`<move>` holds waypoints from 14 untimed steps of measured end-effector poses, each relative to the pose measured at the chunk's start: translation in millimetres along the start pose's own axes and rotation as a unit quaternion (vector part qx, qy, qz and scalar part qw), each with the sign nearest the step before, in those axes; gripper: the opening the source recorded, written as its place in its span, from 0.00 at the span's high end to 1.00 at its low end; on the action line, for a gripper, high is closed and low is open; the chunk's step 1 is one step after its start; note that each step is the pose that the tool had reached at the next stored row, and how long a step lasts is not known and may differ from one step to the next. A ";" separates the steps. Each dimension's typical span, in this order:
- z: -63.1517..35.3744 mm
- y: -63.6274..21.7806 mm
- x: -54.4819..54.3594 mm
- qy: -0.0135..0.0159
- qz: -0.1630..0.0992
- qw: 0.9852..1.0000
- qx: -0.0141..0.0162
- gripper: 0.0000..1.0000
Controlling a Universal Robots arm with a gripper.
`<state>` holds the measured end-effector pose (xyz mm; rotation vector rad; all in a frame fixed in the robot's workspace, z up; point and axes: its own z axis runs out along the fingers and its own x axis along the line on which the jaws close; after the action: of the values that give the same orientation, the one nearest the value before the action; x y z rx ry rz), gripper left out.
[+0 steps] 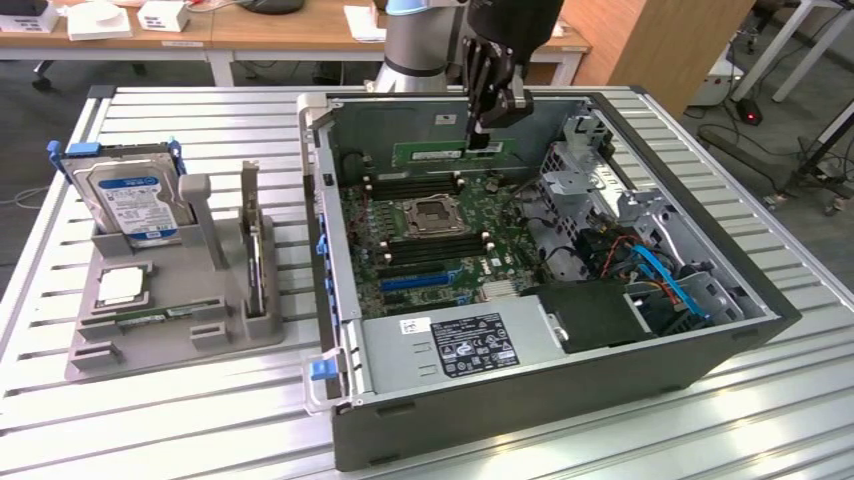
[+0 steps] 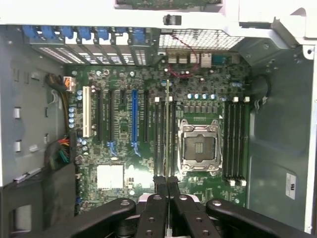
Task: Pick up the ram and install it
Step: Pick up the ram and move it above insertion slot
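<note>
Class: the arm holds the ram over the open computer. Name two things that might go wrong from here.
The ram, clamped in the end effector, hangs over closely packed slots; a slight offset might land it between slots. The open CPU socket lies right beside them; a dropped stick could hit it.

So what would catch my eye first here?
Probably the open grey computer case on the slatted metal table, its green motherboard laid bare. Inside its far end, the robot's black claw pinches a long thin green ram stick above the board. On the exterior view's left, a silver blue-labelled hard drive stands in a grey rack.
</note>
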<state>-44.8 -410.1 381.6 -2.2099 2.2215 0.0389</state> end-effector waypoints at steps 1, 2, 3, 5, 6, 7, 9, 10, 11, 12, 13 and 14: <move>0.2 0.0 -2.4 0.000 0.000 1.000 0.000 0.89; 0.3 0.0 -4.5 0.000 0.000 1.000 0.000 0.89; 0.4 0.1 -6.0 0.000 0.000 1.000 0.000 0.89; 0.4 0.0 -6.3 0.000 0.000 1.000 0.000 0.89; 0.4 0.0 -6.3 0.000 0.000 1.000 0.000 0.89; 0.4 0.0 -6.3 0.000 0.000 1.000 0.000 0.89; 1.0 0.1 -6.1 -0.001 0.000 1.000 0.000 0.89; 1.4 0.1 -5.9 -0.002 0.000 1.000 0.001 0.89; 1.7 0.1 -5.7 -0.004 0.000 1.000 0.002 0.89; 2.0 0.1 -5.5 -0.005 0.000 1.000 0.002 0.89; 2.3 0.1 -5.3 -0.006 0.000 1.000 0.003 0.89; 2.6 0.1 -5.1 -0.006 0.000 1.000 0.003 0.89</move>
<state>-44.9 -404.9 379.2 -2.2010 2.2123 0.0466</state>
